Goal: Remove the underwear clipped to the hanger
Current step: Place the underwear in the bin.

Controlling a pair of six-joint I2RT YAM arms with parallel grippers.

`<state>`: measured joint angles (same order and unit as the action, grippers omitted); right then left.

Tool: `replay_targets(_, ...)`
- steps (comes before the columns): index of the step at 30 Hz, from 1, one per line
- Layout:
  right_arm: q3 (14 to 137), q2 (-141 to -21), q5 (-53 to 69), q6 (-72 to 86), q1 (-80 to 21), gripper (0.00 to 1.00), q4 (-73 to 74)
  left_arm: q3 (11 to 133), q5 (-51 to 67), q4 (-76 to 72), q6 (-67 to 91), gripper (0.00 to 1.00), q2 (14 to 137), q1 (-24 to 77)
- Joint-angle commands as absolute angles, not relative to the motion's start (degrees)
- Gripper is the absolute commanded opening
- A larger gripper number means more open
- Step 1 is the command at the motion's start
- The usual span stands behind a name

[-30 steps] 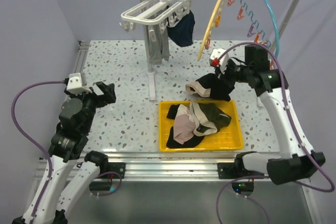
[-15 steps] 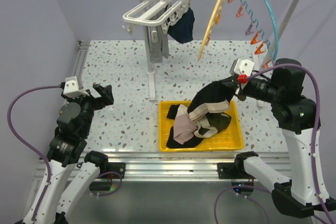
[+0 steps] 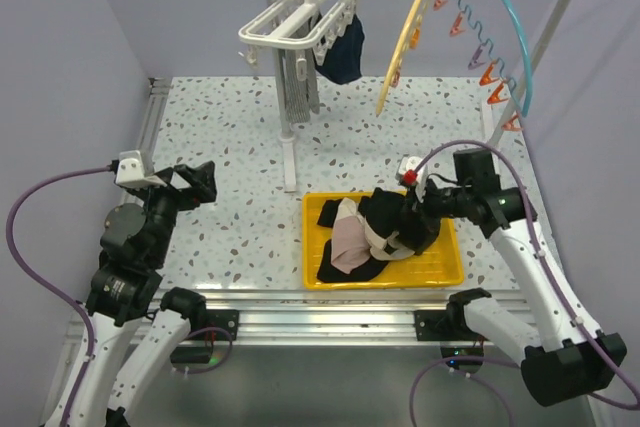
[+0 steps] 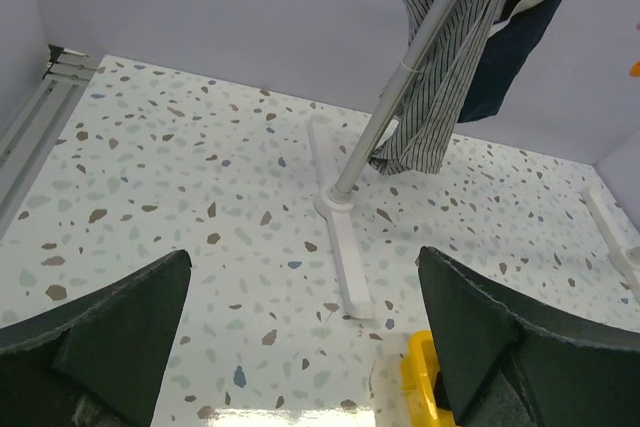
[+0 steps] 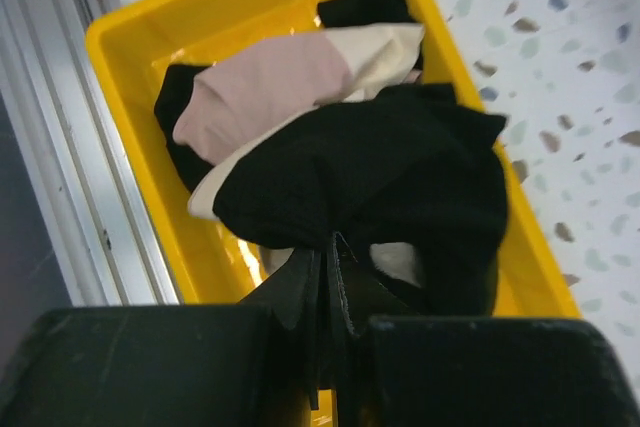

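A white clip hanger (image 3: 300, 12) hangs from the rail at the back. A grey striped underwear (image 3: 300, 92) and a navy one (image 3: 342, 52) are clipped to it; both show in the left wrist view, striped (image 4: 440, 77) and navy (image 4: 505, 47). My right gripper (image 3: 415, 209) is shut on a black underwear (image 3: 390, 215), low over the yellow tray (image 3: 447, 259). In the right wrist view the gripper (image 5: 330, 267) pinches the black cloth (image 5: 380, 177) above a pale pink piece (image 5: 260, 87). My left gripper (image 3: 197, 182) is open and empty at the left, also in its wrist view (image 4: 300, 347).
The tray (image 5: 130, 97) holds several garments, black, pink and cream. The white stand post and foot (image 3: 290, 152) rise behind the tray. A yellow hanger (image 3: 408, 37) and a teal hanger with orange clips (image 3: 500, 27) hang at the back right.
My right gripper has carried the black underwear from back near the hangers forward and down onto the pile in the yellow tray. The left arm shifted only slightly.
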<state>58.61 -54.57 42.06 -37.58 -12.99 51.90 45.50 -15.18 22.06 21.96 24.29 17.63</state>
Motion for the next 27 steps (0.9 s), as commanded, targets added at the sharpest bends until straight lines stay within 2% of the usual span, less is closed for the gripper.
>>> replay_targets(1, 53.4, -54.7, 39.5, -41.0, -15.6, 0.02, 49.5, 45.9, -13.4, 19.5, 22.8, 1.0, 23.7, 17.1)
replay_targets(6, 44.0, -57.3, 30.0, -40.5, -18.9, 0.07, 40.7, 45.7, -11.0, 18.8, 24.3, 1.0, 22.8, 17.1)
replay_targets(11, 39.6, -66.5, 22.7, -41.0, -22.0, 0.1, 33.8, 46.3, -8.6, 16.3, 26.0, 1.0, 22.6, 17.1)
replay_targets(14, 38.9, -70.9, 20.8, -41.2, -23.6, 0.15, 31.8, 48.0, -7.6, 15.3, 27.8, 1.0, 24.2, 17.1)
replay_targets(16, 39.3, -72.1, 20.2, -41.1, -23.6, 0.22, 31.5, 50.1, -7.1, 14.7, 29.3, 1.0, 26.7, 17.1)
replay_targets(17, 39.6, -72.5, 20.0, -41.2, -23.6, 0.3, 31.7, 51.0, -6.6, 14.4, 29.8, 1.0, 27.7, 17.1)
replay_targets(20, 41.7, -71.7, 19.9, -43.2, -23.6, 0.46, 36.0, 54.1, -4.8, 13.3, 31.3, 1.0, 32.4, 17.1)
replay_targets(22, 43.9, -67.4, 20.4, -45.9, -23.5, 0.68, 40.2, 56.7, -3.5, 13.3, 31.5, 1.0, 35.8, 17.1)
replay_targets(23, 44.6, -65.1, 20.7, -46.9, -23.5, 0.96, 41.2, 57.5, -3.1, 13.1, 31.3, 1.0, 36.9, 17.1)
replay_targets(27, 49.3, -54.5, 23.9, -51.2, -23.4, 0.99, 46.2, 59.5, -1.9, 10.8, 30.3, 1.0, 40.5, 17.1)
